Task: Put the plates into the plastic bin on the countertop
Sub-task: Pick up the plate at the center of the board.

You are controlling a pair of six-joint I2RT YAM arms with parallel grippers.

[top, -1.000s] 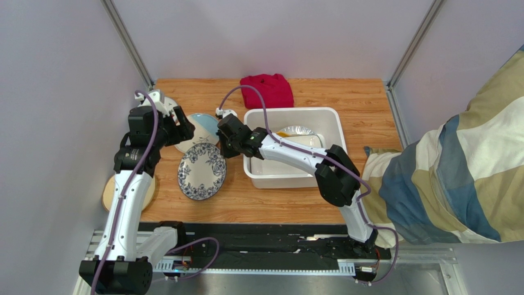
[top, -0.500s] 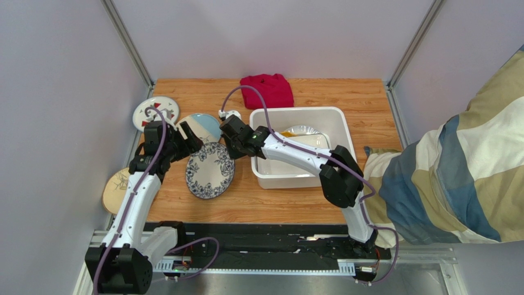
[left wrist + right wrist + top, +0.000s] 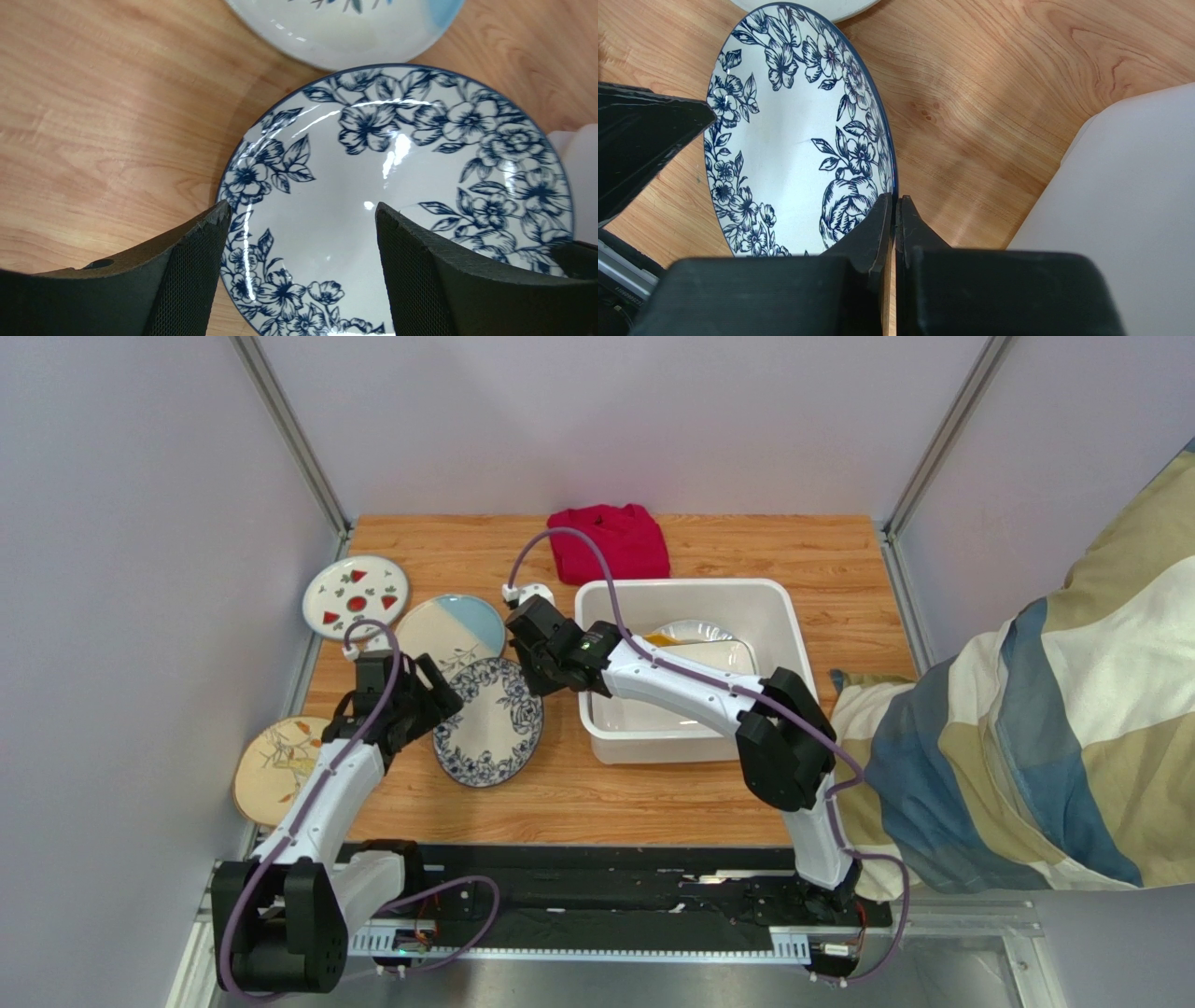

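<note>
The left tool hangs spread over the floral plate, tilted up at its right edge. The right tool — closed on the plate, holding it — sits at its rim, beside the bin. A shallow bite on that slick rim could slip, or the plate clip the bin wall.

You are looking down into a small booth. A pale grey back wall and a matching side wall on the left meet at slanted metal posts. At the right edge, a patchwork fabric in blue, cream and olive bulges into your view. Along the near side a black rail runs above a brushed metal sheet. The light is soft and even.
</note>
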